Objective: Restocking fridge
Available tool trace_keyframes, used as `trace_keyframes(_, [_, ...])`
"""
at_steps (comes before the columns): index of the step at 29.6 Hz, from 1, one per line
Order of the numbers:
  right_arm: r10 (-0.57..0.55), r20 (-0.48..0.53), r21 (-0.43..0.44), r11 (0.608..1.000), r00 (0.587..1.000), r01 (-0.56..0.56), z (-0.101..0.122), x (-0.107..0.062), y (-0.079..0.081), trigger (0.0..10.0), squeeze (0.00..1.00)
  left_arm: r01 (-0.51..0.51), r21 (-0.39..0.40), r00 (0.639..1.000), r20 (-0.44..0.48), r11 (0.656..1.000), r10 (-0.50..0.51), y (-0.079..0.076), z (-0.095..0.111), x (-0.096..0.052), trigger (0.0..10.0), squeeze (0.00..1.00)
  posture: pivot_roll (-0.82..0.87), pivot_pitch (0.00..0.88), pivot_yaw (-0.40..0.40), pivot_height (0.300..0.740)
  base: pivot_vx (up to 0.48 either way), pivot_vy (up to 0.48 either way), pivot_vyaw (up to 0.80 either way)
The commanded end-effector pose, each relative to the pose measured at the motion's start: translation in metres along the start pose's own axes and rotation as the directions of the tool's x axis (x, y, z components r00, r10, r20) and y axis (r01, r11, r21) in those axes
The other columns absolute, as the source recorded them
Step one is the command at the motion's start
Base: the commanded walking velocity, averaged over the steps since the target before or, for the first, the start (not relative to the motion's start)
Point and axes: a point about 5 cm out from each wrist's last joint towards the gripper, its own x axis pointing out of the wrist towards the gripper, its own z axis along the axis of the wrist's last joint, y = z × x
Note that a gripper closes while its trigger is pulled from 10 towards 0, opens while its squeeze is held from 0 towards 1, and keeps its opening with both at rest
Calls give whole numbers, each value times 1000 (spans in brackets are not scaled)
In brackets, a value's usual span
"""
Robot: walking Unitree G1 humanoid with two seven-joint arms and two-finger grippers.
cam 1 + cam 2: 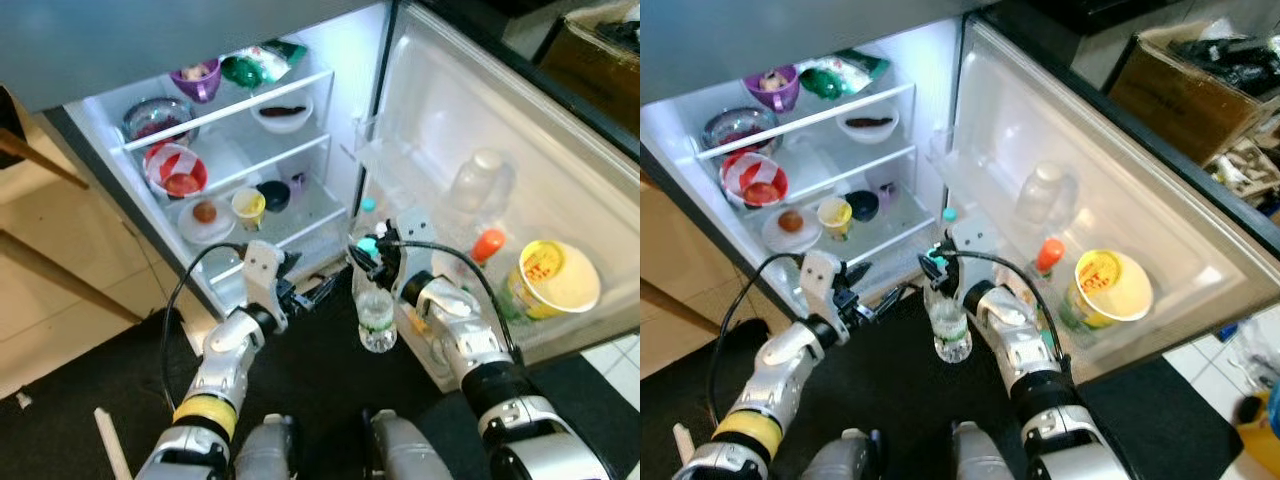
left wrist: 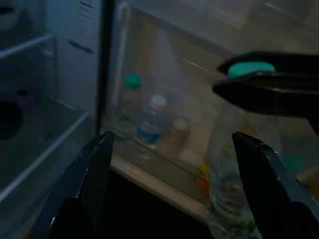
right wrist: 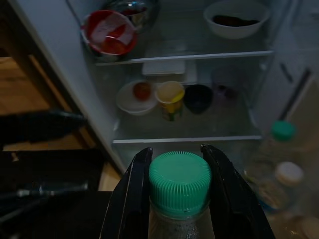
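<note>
An open fridge (image 1: pixel 352 175) stands with lit shelves. In front of its door shelf (image 1: pixel 560 330), the right gripper (image 1: pixel 369 247) clamps the green cap of a clear water bottle (image 1: pixel 377 318), which hangs upright in the air. The left gripper (image 1: pixel 313 290), fingers spread and empty, hovers beside the bottle, below the fridge's lowest shelf.

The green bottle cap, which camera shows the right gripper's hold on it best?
The right wrist view: the green cap sits close up between both black fingers. The eye views show the right gripper from above; the left wrist view shows the cap dimly.
</note>
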Motion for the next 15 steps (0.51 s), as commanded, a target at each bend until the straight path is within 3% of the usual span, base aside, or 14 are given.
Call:
trace_keyframes(1, [-18, 49, 35, 999, 999, 16, 6, 1, -2, 10000, 0, 2, 23, 1000, 3, 1000, -2, 8, 7, -4, 10000, 0, 10, 328, -5, 740, 0, 0, 0])
trace_keyframes(4, [-27, 63, 65, 998, 998, 23, 9, 2, -3, 10000, 0, 1, 37, 1000, 10, 999, -1, 10, 11, -4, 10000, 0, 12, 330, -4, 740, 0, 0, 0])
trace_keyframes(7, [-61, 8, 114, 992, 998, 60, 8, 7, -10, 10000, 0, 0, 57, 1000, 14, 998, 0, 12, 17, -5, 10000, 0, 14, 341, -2, 730, 0, 0, 0])
trace_keyframes(15, [-106, 7, 96, 990, 994, 105, 15, 10, -20, 10000, 0, 7, 53, 1000, 7, 999, -7, 9, 19, -8, 10000, 0, 20, 351, -3, 685, 0, 0, 0])
